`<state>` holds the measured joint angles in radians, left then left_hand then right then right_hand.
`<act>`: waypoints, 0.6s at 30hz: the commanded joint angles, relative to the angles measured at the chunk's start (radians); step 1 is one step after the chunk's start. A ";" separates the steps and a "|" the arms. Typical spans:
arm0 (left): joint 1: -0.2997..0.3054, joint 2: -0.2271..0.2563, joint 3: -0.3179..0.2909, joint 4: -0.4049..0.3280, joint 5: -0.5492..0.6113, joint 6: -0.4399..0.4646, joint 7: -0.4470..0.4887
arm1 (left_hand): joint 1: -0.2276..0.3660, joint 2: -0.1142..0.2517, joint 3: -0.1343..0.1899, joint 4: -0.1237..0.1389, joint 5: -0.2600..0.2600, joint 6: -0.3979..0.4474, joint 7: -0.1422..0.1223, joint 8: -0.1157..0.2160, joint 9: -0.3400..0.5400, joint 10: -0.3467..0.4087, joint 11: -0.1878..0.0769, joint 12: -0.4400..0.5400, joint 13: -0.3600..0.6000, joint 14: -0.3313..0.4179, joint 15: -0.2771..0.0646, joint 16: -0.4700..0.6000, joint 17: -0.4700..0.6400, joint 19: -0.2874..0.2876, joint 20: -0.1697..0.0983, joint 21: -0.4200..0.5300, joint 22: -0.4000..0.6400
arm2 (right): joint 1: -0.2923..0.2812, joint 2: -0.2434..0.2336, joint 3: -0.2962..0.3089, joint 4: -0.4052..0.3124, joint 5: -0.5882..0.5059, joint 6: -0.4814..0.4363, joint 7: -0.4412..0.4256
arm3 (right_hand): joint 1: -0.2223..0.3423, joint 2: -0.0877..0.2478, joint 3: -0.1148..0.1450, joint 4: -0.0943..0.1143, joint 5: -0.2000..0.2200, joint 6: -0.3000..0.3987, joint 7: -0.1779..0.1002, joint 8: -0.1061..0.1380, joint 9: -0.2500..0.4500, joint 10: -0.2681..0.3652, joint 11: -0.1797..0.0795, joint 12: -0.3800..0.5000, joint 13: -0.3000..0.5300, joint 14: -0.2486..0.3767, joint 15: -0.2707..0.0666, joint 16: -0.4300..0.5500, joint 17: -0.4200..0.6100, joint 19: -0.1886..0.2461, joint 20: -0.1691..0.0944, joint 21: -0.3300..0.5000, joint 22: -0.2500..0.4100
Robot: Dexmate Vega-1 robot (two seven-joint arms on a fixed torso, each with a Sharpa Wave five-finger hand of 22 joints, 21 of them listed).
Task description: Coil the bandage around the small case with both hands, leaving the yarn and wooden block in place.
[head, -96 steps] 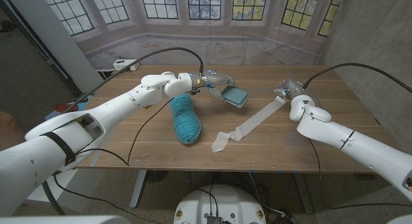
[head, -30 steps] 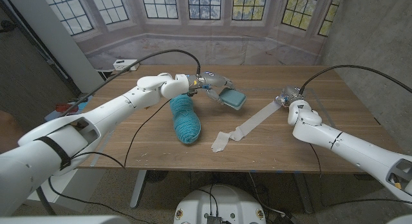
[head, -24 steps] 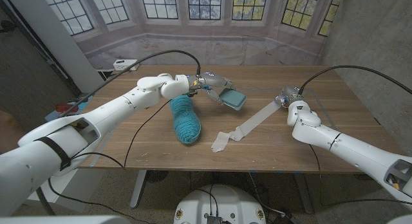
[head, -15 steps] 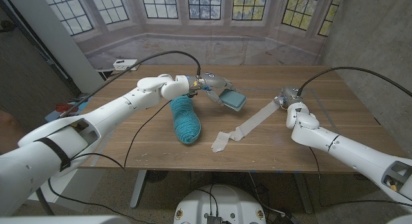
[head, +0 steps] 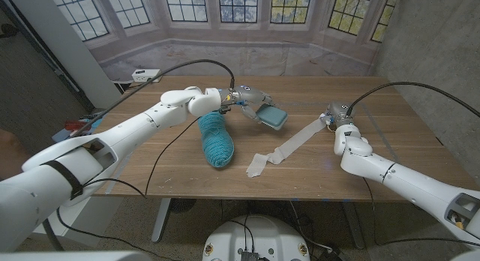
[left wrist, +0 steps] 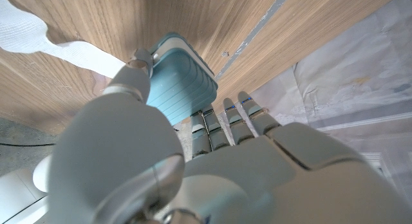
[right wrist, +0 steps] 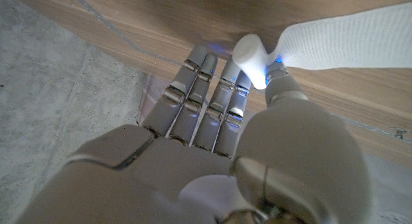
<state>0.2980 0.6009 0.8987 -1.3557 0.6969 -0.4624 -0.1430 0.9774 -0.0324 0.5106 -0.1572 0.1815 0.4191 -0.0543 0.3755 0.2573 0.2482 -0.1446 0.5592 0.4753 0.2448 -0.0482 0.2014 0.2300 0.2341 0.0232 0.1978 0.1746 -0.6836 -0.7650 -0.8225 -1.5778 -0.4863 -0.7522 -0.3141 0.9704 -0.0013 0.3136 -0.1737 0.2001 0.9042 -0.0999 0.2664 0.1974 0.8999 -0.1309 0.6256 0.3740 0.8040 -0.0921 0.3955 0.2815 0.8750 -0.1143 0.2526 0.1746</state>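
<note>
Here, on a wooden table (head: 390, 133), the robot's left hand (head: 247, 100) grips a small teal case (head: 271, 115), holding it tilted just above the table surface near the far middle. In the left wrist view the thumb (left wrist: 132, 73) presses one side of the ribbed case (left wrist: 180, 79) while the other fingers (left wrist: 238, 118) back it from the opposite side.

The right hand (head: 335, 113) pinches one end of a white bandage (head: 296, 145). In the right wrist view the bandage (right wrist: 341, 34) end is folded over the thumb tip and pressed against the fingers (right wrist: 212, 89). From there the strip runs diagonally across the table toward the robot, ending in a loose crumpled tail near the front edge. No part of the bandage appears to touch the case yet, so wrapping looks not yet begun.

A skein of teal yarn (head: 216, 137) lies just beside the case, on the left arm's side, close under the left wrist. A wooden block cannot be made out.

To do this step well, the right hand likely needs to carry its bandage end over to the case and lay it against one face, keeping light tension so the strip stays flat. The left hand should keep the case lifted and turn it steadily, staying clear of the yarn.
</note>
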 commanded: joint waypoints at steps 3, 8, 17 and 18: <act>-0.003 -0.005 0.005 -0.003 0.007 -0.006 0.003 | 0.002 0.012 0.005 0.003 0.007 0.011 0.001 0.135 0.002 0.003 0.002 0.005 0.006 0.006 -0.002 0.000 0.003 -0.003 0.000 0.001 0.003 | -0.015 -0.014 0.014 -0.036 -0.039 0.009 -0.016 | 0.015 0.001 0.008 0.003 0.003 0.014 -0.004 0.003 0.003 0.009 0.000 0.010 0.003 0.016 -0.135 -0.001 0.004 0.011 -0.006 0.002 0.006; -0.003 -0.006 0.004 0.001 0.007 -0.009 0.007 | 0.001 0.013 0.005 0.003 0.007 0.011 0.003 0.136 0.001 0.002 0.001 0.004 0.007 0.007 -0.002 0.001 0.003 -0.003 0.000 0.001 0.003 | -0.011 -0.012 0.015 -0.047 -0.054 0.012 -0.011 | 0.019 0.000 0.009 0.003 0.003 0.015 -0.004 0.001 0.003 0.010 -0.001 0.012 0.005 0.019 -0.136 -0.003 0.004 0.011 -0.006 0.002 0.006; -0.008 -0.008 0.005 0.012 0.008 -0.015 0.014 | 0.002 0.014 0.006 0.003 0.007 0.010 0.003 0.138 0.000 0.003 0.002 0.005 0.008 0.007 -0.002 0.001 0.003 -0.003 0.000 0.001 0.003 | -0.019 -0.021 0.027 -0.092 -0.080 0.018 -0.007 | 0.022 -0.003 0.009 0.005 0.002 0.018 -0.002 -0.001 0.004 0.013 0.001 0.014 0.005 0.023 -0.135 -0.007 0.005 0.011 -0.006 0.000 0.006; -0.009 -0.009 0.005 0.015 0.008 -0.016 0.015 | 0.003 0.013 0.006 0.002 0.007 0.009 0.002 0.138 0.000 0.002 0.002 0.004 0.008 0.007 -0.002 0.001 0.003 -0.003 0.000 0.001 0.003 | -0.021 -0.021 0.030 -0.097 -0.083 0.019 -0.008 | 0.023 -0.003 0.009 0.006 0.002 0.019 -0.001 -0.002 0.004 0.015 -0.002 0.015 0.005 0.025 -0.135 -0.007 0.006 0.011 -0.007 0.000 0.006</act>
<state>0.2942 0.5955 0.9024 -1.3551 0.7028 -0.4706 -0.1375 0.9739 -0.0289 0.5106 -0.1571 0.1830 0.4180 -0.0532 0.3755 0.2526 0.2482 -0.1446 0.5592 0.4800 0.2448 -0.0482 0.2014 0.2299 0.2341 0.0232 0.1978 0.1746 -0.6952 -0.7777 -0.8072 -1.6288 -0.5381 -0.7429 -0.3254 0.9808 -0.0037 0.3161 -0.1709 0.2001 0.9149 -0.0999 0.2663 0.1973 0.9038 -0.1348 0.6333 0.3738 0.8188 -0.0979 0.3951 0.2847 0.8749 -0.1142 0.2526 0.1797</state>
